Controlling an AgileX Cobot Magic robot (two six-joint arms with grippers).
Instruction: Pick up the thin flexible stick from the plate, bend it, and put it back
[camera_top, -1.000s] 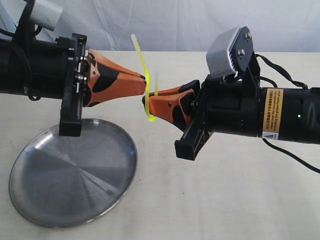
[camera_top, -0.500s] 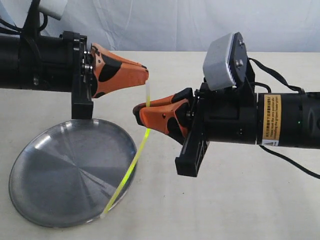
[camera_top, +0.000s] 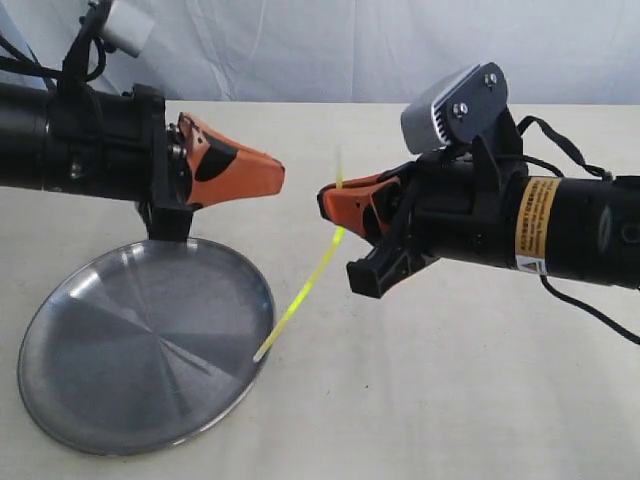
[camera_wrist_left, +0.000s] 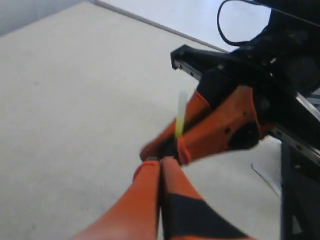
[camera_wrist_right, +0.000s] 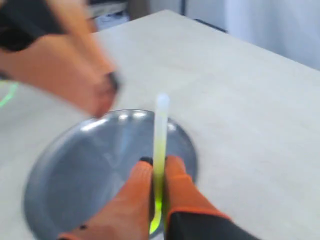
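The thin yellow-green stick (camera_top: 305, 287) is bent at and slants down from my right gripper (camera_top: 325, 200), which is shut on it near its upper end. Its whitish lower end hangs just over the right rim of the silver plate (camera_top: 130, 350). In the right wrist view the stick (camera_wrist_right: 160, 131) stands up between the orange fingers (camera_wrist_right: 137, 182), with the plate (camera_wrist_right: 85, 165) behind. My left gripper (camera_top: 281, 177) is shut with nothing in it, a short gap left of the right one. The left wrist view shows its shut tips (camera_wrist_left: 160, 162) facing the right gripper (camera_wrist_left: 215, 131) and the stick's top (camera_wrist_left: 180, 116).
Both arms hover above a pale tabletop (camera_top: 450, 400). A white cloth backdrop (camera_top: 330, 45) closes off the far side. The plate lies at the front left, under the left arm.
The stick was bent between both grippers. The stick has come away from the shut left gripper; the stick has sprung straighter and the right gripper has carried it right.
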